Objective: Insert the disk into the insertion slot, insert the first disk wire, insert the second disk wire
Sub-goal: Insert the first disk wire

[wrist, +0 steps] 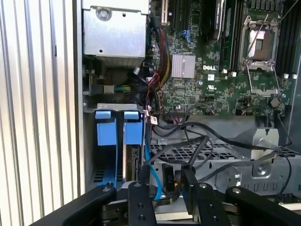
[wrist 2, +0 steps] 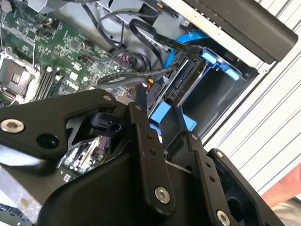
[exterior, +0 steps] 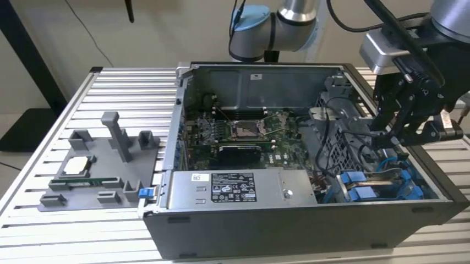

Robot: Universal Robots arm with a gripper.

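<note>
- Gripper: we record its fingers spread, with nothing pinched, hanging over the drive corner of the open computer case.
- Black wires: looped just beyond the gripper.
- Disk: edge-on, seated in the insertion slot between blue latch pieces.
- Motherboard: beside the bay.
- Grey fixture tray: we note it outside the case, on the exterior view's left.

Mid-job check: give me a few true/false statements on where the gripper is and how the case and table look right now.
1. The gripper hangs at the drive-bay end of the case, near the blue latches of the insertion slot. True.
2. The case is closed. False: it is open, with the motherboard showing.
3. A grey fixture plate lies on the table. True.
4. The power-supply box lies outside the case. False: it sits inside.
</note>
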